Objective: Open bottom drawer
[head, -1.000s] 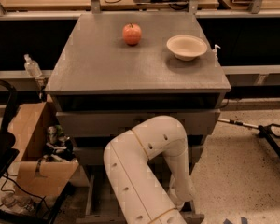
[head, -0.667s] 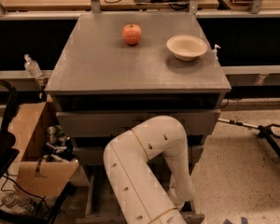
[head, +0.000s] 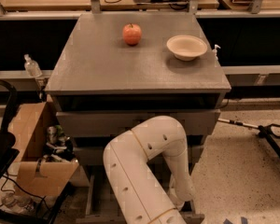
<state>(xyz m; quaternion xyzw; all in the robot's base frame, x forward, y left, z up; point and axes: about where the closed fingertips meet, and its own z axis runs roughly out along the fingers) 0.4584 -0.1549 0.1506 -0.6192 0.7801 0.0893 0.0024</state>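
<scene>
The grey cabinet stands in the middle of the camera view. Its bottom drawer sits at floor level and stands pulled out toward me; its left side wall and part of its front edge show. Its knob is hidden. My white arm bends down in front of the cabinet. My gripper is at the arm's low end, by the right part of the bottom drawer's front, mostly hidden behind the forearm. The two taller drawer fronts above are pushed in.
An apple and a beige bowl sit on the cabinet top. An open cardboard box with clutter stands on the left, next to a black chair. A black tripod leg lies on the floor at right.
</scene>
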